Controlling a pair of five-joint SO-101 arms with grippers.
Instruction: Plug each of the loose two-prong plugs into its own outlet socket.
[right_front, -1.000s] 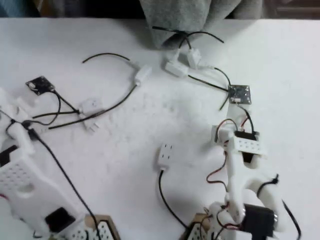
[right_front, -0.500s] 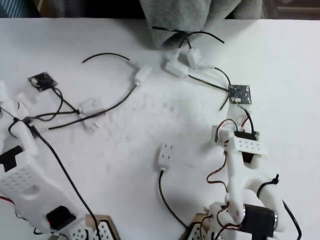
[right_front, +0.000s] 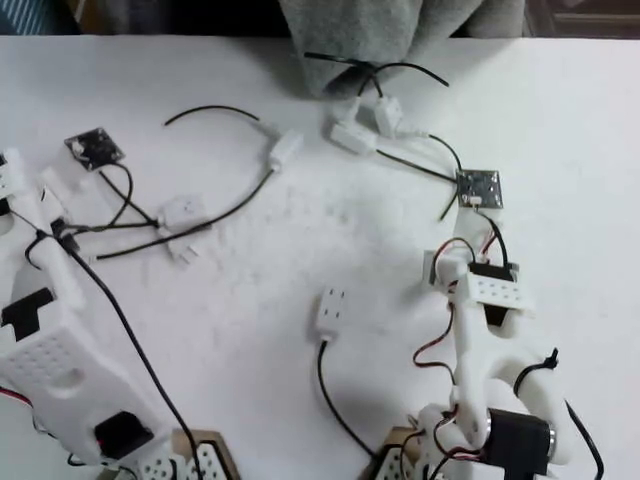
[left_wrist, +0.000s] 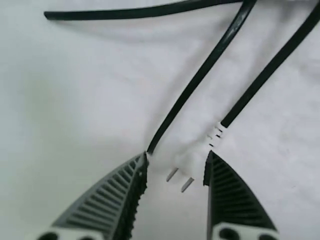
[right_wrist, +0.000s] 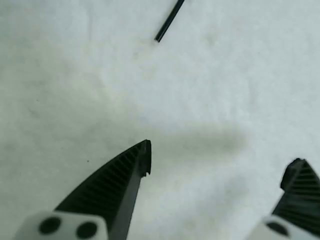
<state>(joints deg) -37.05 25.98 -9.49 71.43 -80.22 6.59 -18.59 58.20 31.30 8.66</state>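
My left gripper (left_wrist: 175, 161) is open and straddles a white two-prong plug (left_wrist: 195, 157) lying on the white table, prongs pointing back toward the wrist, its black cable (left_wrist: 270, 75) leading away. A second black cable (left_wrist: 200, 75) ends beside one finger. A white outlet socket (right_front: 332, 309) lies at the table's middle on a black cord. More white plugs lie farther back (right_front: 285, 148) (right_front: 350, 135) (right_front: 387, 115), and a white block (right_front: 183, 212) with a small plug (right_front: 186, 250) sits at the left. My right gripper (right_wrist: 221, 155) is open above bare table.
The left arm (right_front: 50, 340) stands along the left edge, the right arm (right_front: 485, 330) at the front right. Black cables (right_front: 200, 215) cross the left half. A loose cable end (right_wrist: 159, 38) lies ahead of the right gripper. Grey cloth (right_front: 390, 30) hangs at the back edge.
The left arm has shifted toward the table's far side, its wrist board moving back and slightly right. The right arm and the plugs have not moved.
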